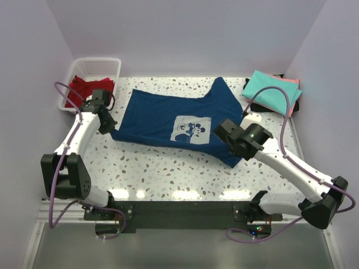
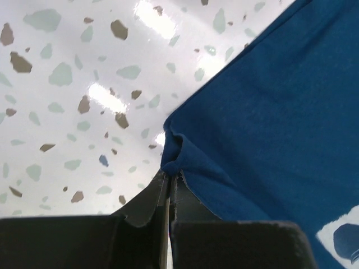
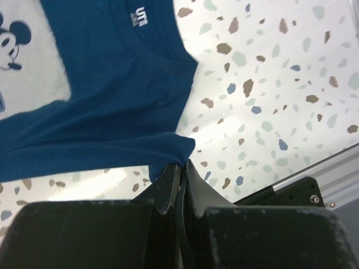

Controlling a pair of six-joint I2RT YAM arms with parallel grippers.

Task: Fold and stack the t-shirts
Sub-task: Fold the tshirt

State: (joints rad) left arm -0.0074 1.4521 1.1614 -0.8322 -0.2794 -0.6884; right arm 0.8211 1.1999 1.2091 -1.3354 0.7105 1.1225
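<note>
A navy blue t-shirt (image 1: pixel 168 115) with a pale square cartoon-mouse print (image 1: pixel 189 129) lies spread across the speckled table (image 1: pixel 168 174). My left gripper (image 1: pixel 110 133) is shut on the shirt's left corner (image 2: pixel 175 157), pinching a small bunch of cloth. At the shirt's right front corner (image 3: pixel 179 148) my right gripper (image 1: pixel 235 157) is shut on the cloth; its collar label (image 3: pixel 138 15) shows further up. Red t-shirts (image 1: pixel 87 89) fill a basket. Folded teal (image 1: pixel 270 92) and salmon-pink (image 1: pixel 289 82) t-shirts are stacked at the back right.
A white mesh basket (image 1: pixel 106 64) stands at the back left corner. Lilac walls close off the back and both sides. The table's metal front edge (image 3: pixel 314 168) runs close to the right gripper.
</note>
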